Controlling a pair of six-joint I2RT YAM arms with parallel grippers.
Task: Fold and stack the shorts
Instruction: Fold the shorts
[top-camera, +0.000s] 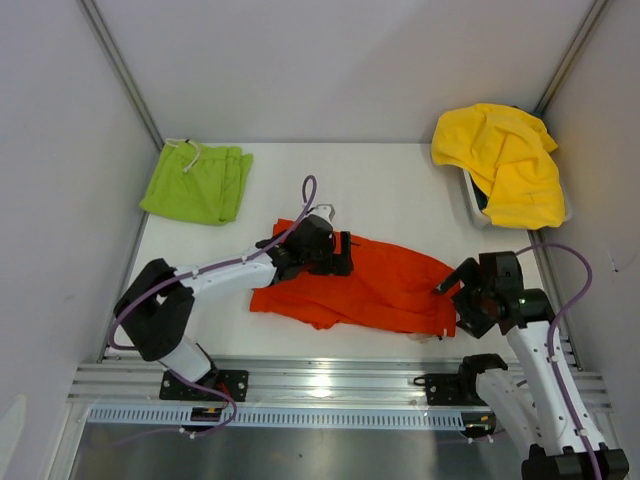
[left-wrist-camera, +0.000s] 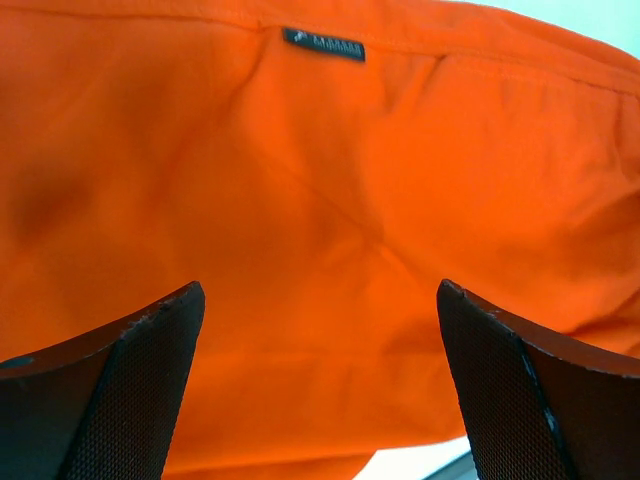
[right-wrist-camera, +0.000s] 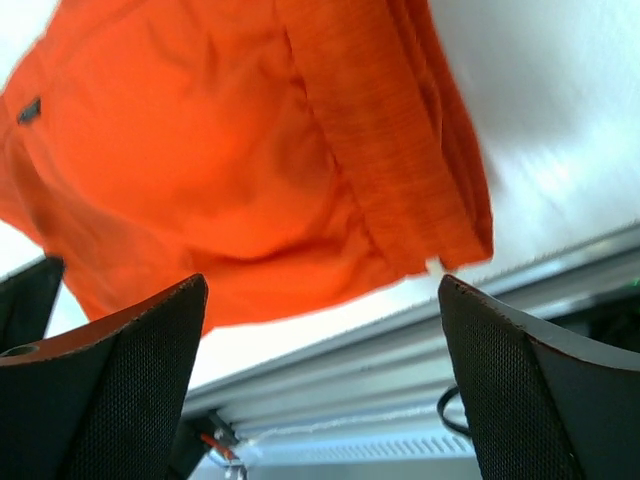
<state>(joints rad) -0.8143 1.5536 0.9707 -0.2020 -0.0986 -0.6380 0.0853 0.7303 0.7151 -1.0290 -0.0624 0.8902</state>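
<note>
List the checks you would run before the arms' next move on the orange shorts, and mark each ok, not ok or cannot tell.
1. Left tool open and empty: ok.
2. Right tool open and empty: ok.
3. Left tool touching the orange shorts: cannot tell.
4. Green shorts folded, lying far left: ok.
5. Orange shorts folded small: not ok, they lie long and creased in the middle.
6. Orange shorts stacked on the green shorts: not ok, the two lie apart.
</note>
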